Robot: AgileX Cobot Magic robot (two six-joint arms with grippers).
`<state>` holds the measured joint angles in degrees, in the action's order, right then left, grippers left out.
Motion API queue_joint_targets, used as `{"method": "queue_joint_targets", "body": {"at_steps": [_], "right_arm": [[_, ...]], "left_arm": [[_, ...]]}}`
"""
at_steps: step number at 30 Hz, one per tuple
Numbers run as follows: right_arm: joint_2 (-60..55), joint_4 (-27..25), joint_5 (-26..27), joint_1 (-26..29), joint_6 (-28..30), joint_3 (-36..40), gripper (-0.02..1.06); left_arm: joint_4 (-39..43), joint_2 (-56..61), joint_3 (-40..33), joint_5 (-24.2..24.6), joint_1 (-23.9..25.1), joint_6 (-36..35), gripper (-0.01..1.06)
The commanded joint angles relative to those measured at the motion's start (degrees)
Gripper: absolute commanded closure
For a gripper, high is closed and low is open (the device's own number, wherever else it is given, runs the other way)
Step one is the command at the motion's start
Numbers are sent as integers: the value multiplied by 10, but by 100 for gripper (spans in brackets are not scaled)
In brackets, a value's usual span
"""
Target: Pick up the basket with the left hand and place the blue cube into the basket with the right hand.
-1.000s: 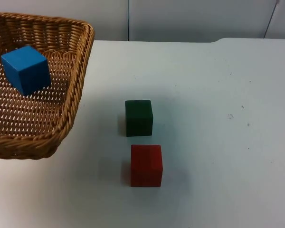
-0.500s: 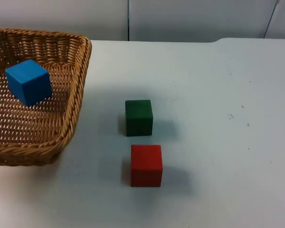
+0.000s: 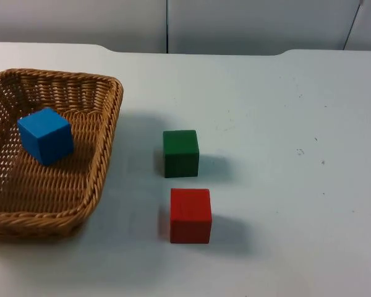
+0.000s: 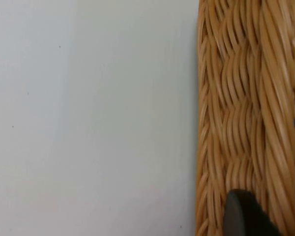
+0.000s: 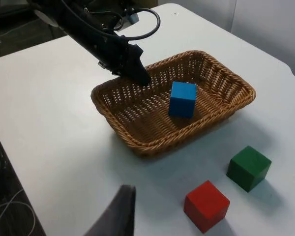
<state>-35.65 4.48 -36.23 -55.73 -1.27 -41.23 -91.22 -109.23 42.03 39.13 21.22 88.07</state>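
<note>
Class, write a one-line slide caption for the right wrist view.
Left gripper on the rim of the wicker basket holding the blue cube; green cube and red cube beside it on the table.

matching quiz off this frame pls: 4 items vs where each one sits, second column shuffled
Items:
1. blue cube
2. green cube
3. red cube
4. left end effector

Places:
A. on the bare table, nearest the top camera
B. at the basket's rim
C. inside the basket
D. on the table, between the red cube and the far wall

Pairs: 1-C, 2-D, 3-A, 4-B
</note>
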Motion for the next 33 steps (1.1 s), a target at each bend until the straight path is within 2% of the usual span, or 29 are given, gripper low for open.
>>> {"method": "queue_joint_targets", "body": {"at_steps": [1,9,14,18,22,23,25,27,33], "right_arm": [[3,2,6,-1,5,4,1],[3,2,8,-1,29,4,1],[3,4,9,-1,38,4,1],[3,4,10,-1,48,4,1],[3,2,13,-1,48,4,1],[3,2,13,-1,48,4,1],[3,2,13,-1,48,4,1],[3,1,13,-1,48,4,1],[3,0,13,-1,48,4,1]], "left_arm": [[-32,-9,-1,21,-4,19,105],[-70,-28,-1,22,-4,61,105],[-71,-32,-1,20,-4,64,105],[-71,-41,-1,20,-4,64,100],[-71,-48,-1,21,-4,64,72],[-71,-48,-1,21,-4,64,72],[-68,-48,-1,21,-4,64,53],[-68,-48,-1,21,-4,64,41],[-61,-40,-1,15,-2,64,35]]}}
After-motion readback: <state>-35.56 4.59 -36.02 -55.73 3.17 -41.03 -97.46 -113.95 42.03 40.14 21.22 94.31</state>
